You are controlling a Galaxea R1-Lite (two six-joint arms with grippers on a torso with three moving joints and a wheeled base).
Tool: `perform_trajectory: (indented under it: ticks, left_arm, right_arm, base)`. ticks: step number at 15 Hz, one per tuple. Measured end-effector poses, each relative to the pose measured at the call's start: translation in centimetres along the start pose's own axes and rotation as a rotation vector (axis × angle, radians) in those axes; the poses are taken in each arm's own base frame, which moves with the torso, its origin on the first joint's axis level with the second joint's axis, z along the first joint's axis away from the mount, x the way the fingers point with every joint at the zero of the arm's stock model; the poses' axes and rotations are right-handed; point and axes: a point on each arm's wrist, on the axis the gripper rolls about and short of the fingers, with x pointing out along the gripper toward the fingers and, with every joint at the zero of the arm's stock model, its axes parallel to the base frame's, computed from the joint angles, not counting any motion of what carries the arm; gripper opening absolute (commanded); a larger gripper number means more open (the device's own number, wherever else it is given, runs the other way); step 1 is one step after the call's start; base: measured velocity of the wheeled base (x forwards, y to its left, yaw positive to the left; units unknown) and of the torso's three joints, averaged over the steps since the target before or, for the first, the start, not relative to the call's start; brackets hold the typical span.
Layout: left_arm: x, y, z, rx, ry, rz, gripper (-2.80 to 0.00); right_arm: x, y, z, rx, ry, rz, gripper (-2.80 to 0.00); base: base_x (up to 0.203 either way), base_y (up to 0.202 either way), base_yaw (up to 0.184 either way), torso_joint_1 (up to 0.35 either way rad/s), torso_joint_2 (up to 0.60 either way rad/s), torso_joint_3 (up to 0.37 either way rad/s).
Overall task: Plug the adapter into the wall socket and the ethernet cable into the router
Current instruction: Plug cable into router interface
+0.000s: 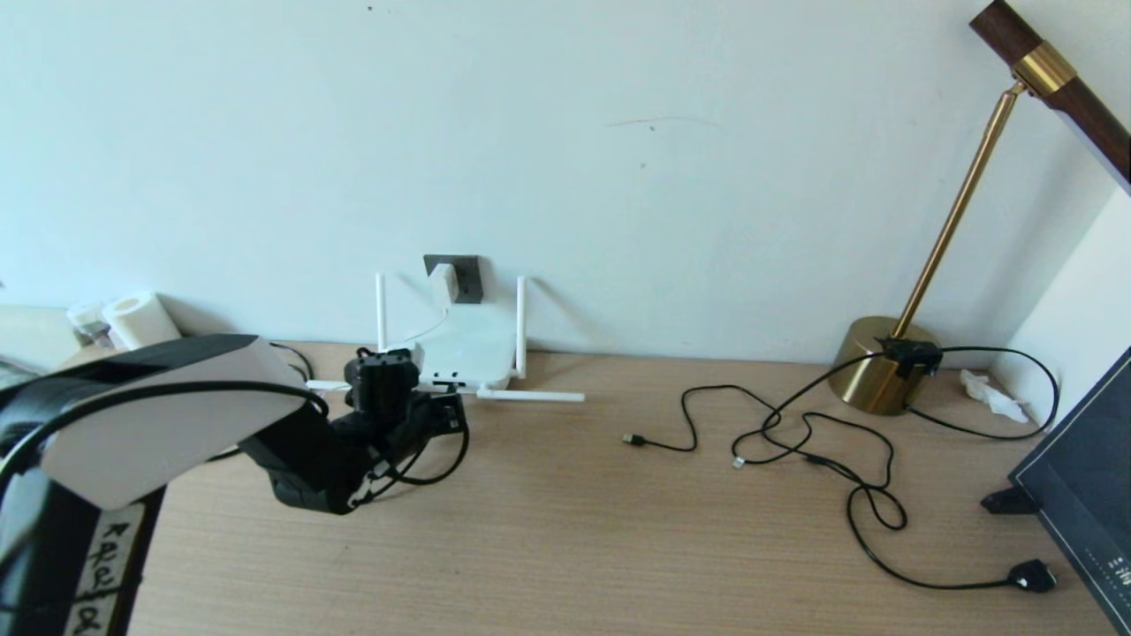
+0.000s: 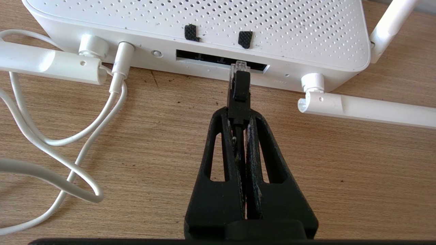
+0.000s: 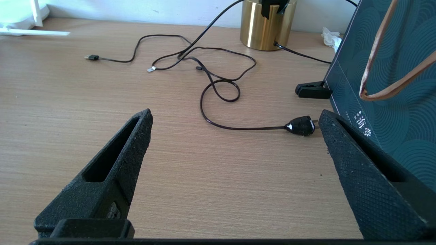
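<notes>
White-shelled left arm (image 1: 168,415) – black joints, looped black cables, textured black fingers (image 2: 269,149).

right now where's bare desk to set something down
Bare wood lies between the router and the loose black cords, and across the whole near strip of the desk. Crowded: by the router, where the left gripper holds the ethernet cable, and around the lamp base.

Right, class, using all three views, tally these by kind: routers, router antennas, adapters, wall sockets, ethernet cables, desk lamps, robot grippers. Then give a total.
Router: 1
Router antennas: 4
Adapter: 1
Wall socket: 1
Ethernet cable: 1
Desk lamp: 1
Grippers: 2 (left gripper, right gripper)
Total: 11
</notes>
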Motion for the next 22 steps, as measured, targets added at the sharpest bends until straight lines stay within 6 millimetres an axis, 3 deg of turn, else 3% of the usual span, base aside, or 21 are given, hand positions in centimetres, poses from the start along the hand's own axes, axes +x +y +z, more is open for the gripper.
perform_trajectory:
  ticks: [22]
  left_arm:
    - [0.38,0.02,0.32,0.0,-0.01,0.001,-2.8]
  right_arm:
    - [0.0,0.0,0.0,0.0,0.0,0.0,0.0]
  base:
    - [0.0,0.0,0.0,0.0,0.0,0.0]
